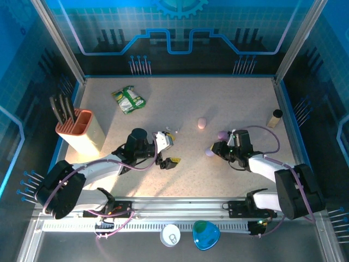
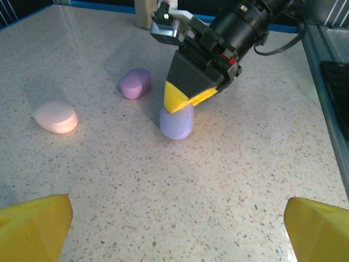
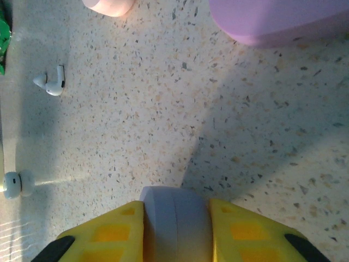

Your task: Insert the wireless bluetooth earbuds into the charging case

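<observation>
A lavender charging case (image 3: 175, 224) stands on the table, and my right gripper (image 3: 175, 206) is shut on it, one yellow finger on each side. The same grip is seen from the left wrist, where the case (image 2: 175, 123) sits under the right gripper (image 2: 184, 98). Two white earbuds lie loose on the table to the left, one (image 3: 52, 83) farther off and one (image 3: 13, 184) nearer. My left gripper (image 1: 168, 150) is wide open with nothing in it, and its fingertips (image 2: 32, 226) frame bare table, facing the case.
A purple case (image 2: 135, 83) and a pink case (image 2: 55, 116) lie beyond the held one. A knife block (image 1: 82, 128) stands at the left, a green packet (image 1: 128, 99) at the back and a small bottle (image 1: 274, 118) at the right.
</observation>
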Available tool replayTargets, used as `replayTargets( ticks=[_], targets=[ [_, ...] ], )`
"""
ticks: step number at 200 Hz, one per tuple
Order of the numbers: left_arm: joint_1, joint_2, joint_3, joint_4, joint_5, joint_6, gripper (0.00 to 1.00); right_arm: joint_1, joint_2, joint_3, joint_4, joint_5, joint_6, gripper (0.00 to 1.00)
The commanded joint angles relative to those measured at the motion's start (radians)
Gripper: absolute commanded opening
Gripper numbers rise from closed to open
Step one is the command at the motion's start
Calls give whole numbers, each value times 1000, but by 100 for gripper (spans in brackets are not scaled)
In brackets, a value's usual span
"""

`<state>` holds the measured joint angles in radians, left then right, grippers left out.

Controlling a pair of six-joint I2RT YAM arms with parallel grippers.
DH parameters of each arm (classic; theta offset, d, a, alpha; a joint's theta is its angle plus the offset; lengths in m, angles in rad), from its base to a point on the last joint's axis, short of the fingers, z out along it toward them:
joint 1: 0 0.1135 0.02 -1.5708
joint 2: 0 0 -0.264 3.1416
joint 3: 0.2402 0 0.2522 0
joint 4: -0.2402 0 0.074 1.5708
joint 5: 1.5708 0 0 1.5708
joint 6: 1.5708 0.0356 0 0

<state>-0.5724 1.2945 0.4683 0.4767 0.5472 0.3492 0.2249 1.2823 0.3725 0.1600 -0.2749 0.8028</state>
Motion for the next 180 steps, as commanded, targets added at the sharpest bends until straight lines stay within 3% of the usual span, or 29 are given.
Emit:
replayTargets(
  ticks=[1,12,33,69,110,150,180],
  targets=[
    [1,-30,35,-105,47,54,99,-17,20,-21,-22,84,-35,19],
    [0,-30,38,-113,40,57,99,-19,26,-18,-33,95,-42,24],
    [2,-36,41,-113,-4,42,99,-18,-6,-1,-76,123,-63,47],
    [2,-58,90,-205,-245,-60,99,25,-129,85,-250,244,-175,71],
    [4,-69,162,-391,-684,-371,99,150,-162,219,-386,392,-278,76],
    [56,-122,201,-702,-821,-650,99,309,-91,340,-392,432,-361,76],
    [134,-202,160,-836,-915,-857,99,375,-5,359,-262,335,-444,76]
  ],
)
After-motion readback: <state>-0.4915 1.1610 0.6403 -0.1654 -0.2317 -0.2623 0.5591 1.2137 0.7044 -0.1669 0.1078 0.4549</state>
